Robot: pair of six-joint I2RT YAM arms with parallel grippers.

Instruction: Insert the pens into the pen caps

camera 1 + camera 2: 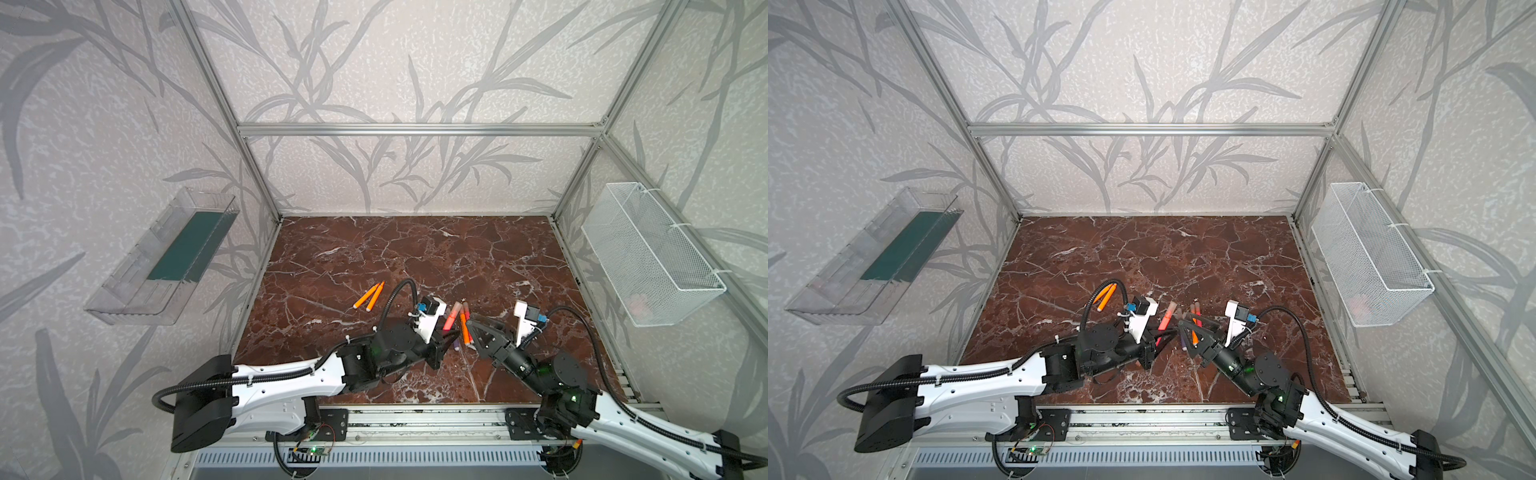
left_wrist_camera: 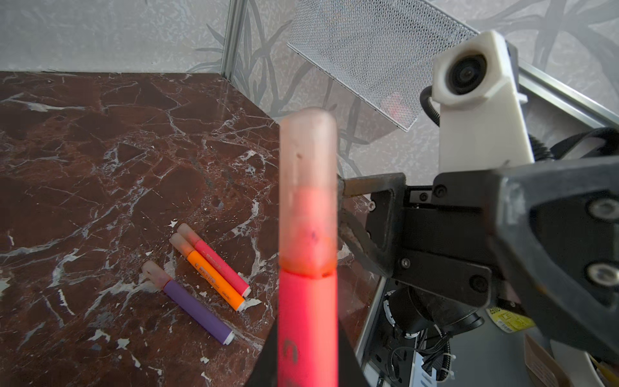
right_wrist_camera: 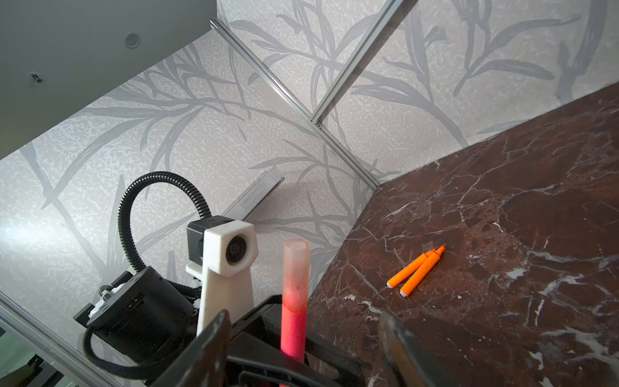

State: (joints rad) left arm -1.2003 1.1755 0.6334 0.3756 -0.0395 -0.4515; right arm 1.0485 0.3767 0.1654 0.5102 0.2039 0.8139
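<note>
Pens and pen caps on a brown marble counter (image 1: 374,249); six pens are in view.

(a) Held red-pink pen (image 2: 308,318). It is raised above the front middle of the counter and gripped by the barrel in the left gripper (image 1: 445,338), whose jaws are closed on it. A translucent pinkish cap (image 2: 308,187) sits over its tip, down to the shoulder of the barrel. The capped end points away from the gripper.

(b) Right gripper (image 3: 303,330). Its jaws are open. In the right wrist view they stand on either side of the held pen, and neither touches it. In the left wrist view its fingertips (image 2: 368,182) lie just beside the cap.

(c) Three capped pens lie on the counter near the two grippers: a purple pen (image 2: 197,311), an orange pen (image 2: 214,279) and a second red-pink pen (image 2: 222,268). The orange and red-pink ones lie parallel and touching. The purple one lies just beside them, roughly parallel. All three caps point the same way, with the white butt ends opposite.

(d) Two uncapped orange pens (image 1: 368,296) (image 1: 376,296) lie left of the middle in both top views, well apart from the capped group. They form a narrow V that meets at the bare tapered tips, and the white butt ends face the front edge.

(e) A white wire basket (image 1: 652,257) hangs on the right wall and a clear tray (image 1: 162,257) on the left wall, both off the counter.
</note>
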